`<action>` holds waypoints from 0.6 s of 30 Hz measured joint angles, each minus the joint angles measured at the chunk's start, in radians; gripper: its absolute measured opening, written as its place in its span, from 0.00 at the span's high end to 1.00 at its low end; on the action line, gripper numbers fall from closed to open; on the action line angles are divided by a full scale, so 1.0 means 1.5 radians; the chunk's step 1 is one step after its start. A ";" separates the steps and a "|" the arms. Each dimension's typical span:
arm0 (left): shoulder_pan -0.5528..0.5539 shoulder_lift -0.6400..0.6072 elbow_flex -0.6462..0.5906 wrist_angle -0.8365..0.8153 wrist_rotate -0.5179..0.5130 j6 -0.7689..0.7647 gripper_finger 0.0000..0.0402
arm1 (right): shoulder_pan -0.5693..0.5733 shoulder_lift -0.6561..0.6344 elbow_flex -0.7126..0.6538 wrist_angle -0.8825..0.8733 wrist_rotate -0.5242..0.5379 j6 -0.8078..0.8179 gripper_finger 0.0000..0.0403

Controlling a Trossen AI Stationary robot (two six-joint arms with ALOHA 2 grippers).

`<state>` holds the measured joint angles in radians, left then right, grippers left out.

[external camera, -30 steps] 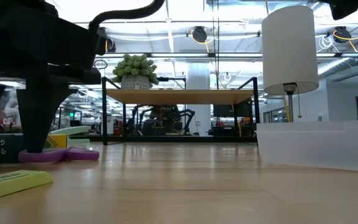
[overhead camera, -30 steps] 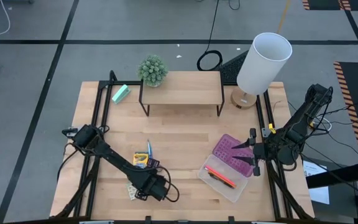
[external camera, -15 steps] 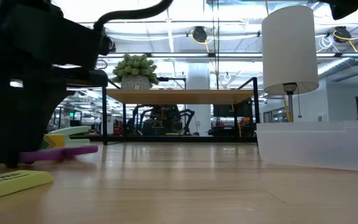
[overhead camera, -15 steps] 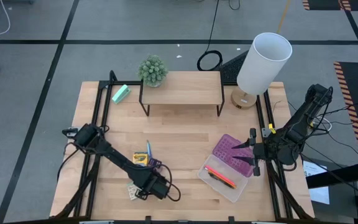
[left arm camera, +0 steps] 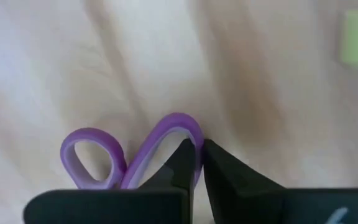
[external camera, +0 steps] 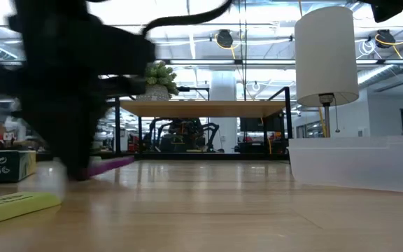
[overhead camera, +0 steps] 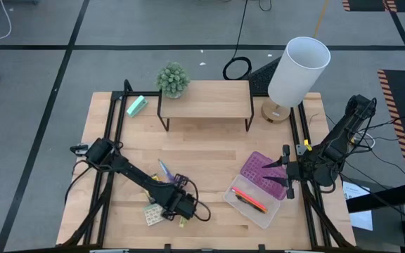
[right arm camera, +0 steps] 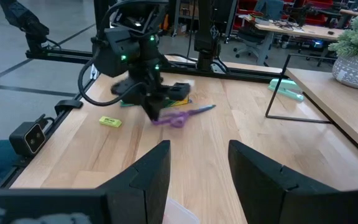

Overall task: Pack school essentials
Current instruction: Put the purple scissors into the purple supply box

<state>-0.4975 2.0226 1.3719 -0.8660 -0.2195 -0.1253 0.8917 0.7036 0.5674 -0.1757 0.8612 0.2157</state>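
Note:
The purple-handled scissors (left arm camera: 135,155) are under my left gripper (left arm camera: 199,149), which is shut on one handle loop; the blades (overhead camera: 164,169) point to the far side. The crayon box (external camera: 5,166) stands just left of them. The patterned card pack (overhead camera: 152,214) and the tiny yellow piece (right arm camera: 109,122) lie by the near edge. Orange and pink pencils (overhead camera: 248,199) lie in the clear box (overhead camera: 259,207). My right gripper (right arm camera: 197,168) waits open beside that box. My left gripper pinches the rim of one purple finger loop (left arm camera: 194,134) between its two fingertips, coming from above and pointing down. In the low view the handle end (external camera: 110,163) slants upward off the table. Whether the blade tip still rests on the wood I cannot tell.
The purple lid (overhead camera: 262,174) leans at the clear box's far side. At the back stand a wooden shelf (overhead camera: 206,98) with a plant (overhead camera: 173,79), a white lamp (overhead camera: 297,70) and a mint-green block (overhead camera: 137,105). Bare wood lies between scissors and box.
My left gripper has moved toward the table's right edge, off the card pack, which now shows. The scissors went with it: their handles lay flat on the table a second ago and now slant upward.

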 joint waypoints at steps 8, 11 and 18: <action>0.019 -0.020 0.052 -0.018 -0.037 0.011 0.93 | 0.000 0.007 0.000 0.007 0.003 0.005 0.61; 0.031 -0.025 0.087 -0.010 -0.051 0.024 0.93 | 0.000 0.010 0.001 0.009 0.003 0.005 0.61; 0.055 -0.028 0.168 0.001 -0.060 0.056 0.92 | -0.011 0.022 0.001 0.011 0.004 0.005 0.61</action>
<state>-0.4147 1.9812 1.6238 -0.8645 -0.3088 -0.0416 0.8747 0.7367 0.5686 -0.1586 0.8672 0.2237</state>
